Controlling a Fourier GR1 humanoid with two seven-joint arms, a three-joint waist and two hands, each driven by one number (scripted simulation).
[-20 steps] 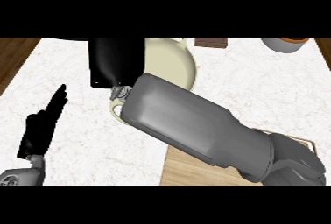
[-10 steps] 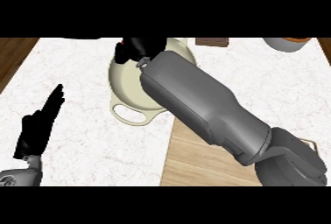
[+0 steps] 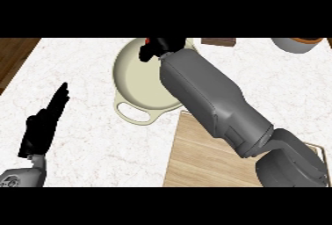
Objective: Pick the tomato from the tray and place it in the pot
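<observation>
Head view is showing the right hand [image 3: 163,47] hanging at the top of the scene, its black fingers curling round the tomato [image 3: 147,40], of which only a small red patch is peeking out at the hand's 10 o'clock edge. The rest of the fruit is hiding under the fingers, so its full shape is not readable. The hand is sitting over the far rim of the cream pot [image 3: 139,83], at roughly 1 o'clock from the pot's middle, which means the open basin is lying toward 7 o'clock from the tomato. The pot's long axis is running from 1 to 7 o'clock, with a loop handle [image 3: 135,115] pointing to 7 o'clock, nearest the robot. The grey right forearm [image 3: 207,101] is stretching across the pot's 3 o'clock side from the lower right, passing above the wooden tray [image 3: 201,162], which is lying just beside the pot at its 5 o'clock. No tomato is showing on the visible part of the tray. The left hand [image 3: 40,127] is resting well apart at the pot's 8 o'clock, fingers straight and pointing up, holding nothing, so the right hand is clearly the nearer one. By my reading, the carry is nearly done: the release is calling for a small shift toward 7 o'clock so that the tomato is dropping inside the wall rather than onto the rim.
</observation>
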